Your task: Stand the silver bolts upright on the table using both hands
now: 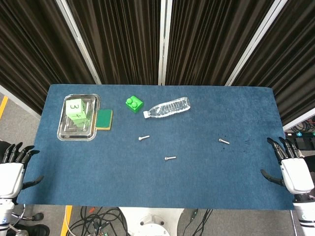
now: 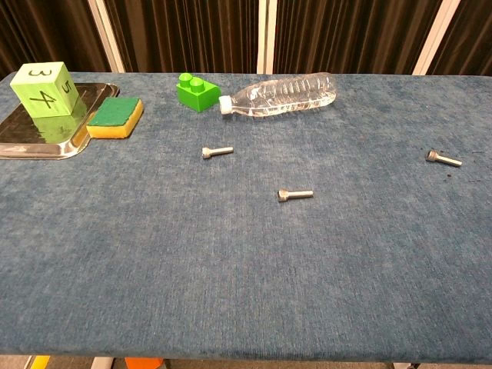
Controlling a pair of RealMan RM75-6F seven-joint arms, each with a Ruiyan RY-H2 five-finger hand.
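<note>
Three silver bolts lie flat on the blue table. One bolt (image 1: 143,138) (image 2: 217,151) is left of centre, a second bolt (image 1: 170,158) (image 2: 295,194) lies nearer the front, and a third bolt (image 1: 224,141) (image 2: 443,158) is to the right. My left hand (image 1: 14,167) hovers off the table's left front corner, open and holding nothing. Beyond the right edge my right hand (image 1: 289,164) is likewise open, fingers apart. Neither hand shows in the chest view.
A metal tray (image 1: 65,132) (image 2: 23,138) at the back left carries a green numbered cube (image 1: 78,110) (image 2: 44,88). Beside it lies a green-and-yellow sponge (image 1: 104,119) (image 2: 115,117). A green toy brick (image 1: 133,104) (image 2: 197,91) and a clear plastic bottle (image 1: 168,107) (image 2: 280,94) on its side sit at the back.
</note>
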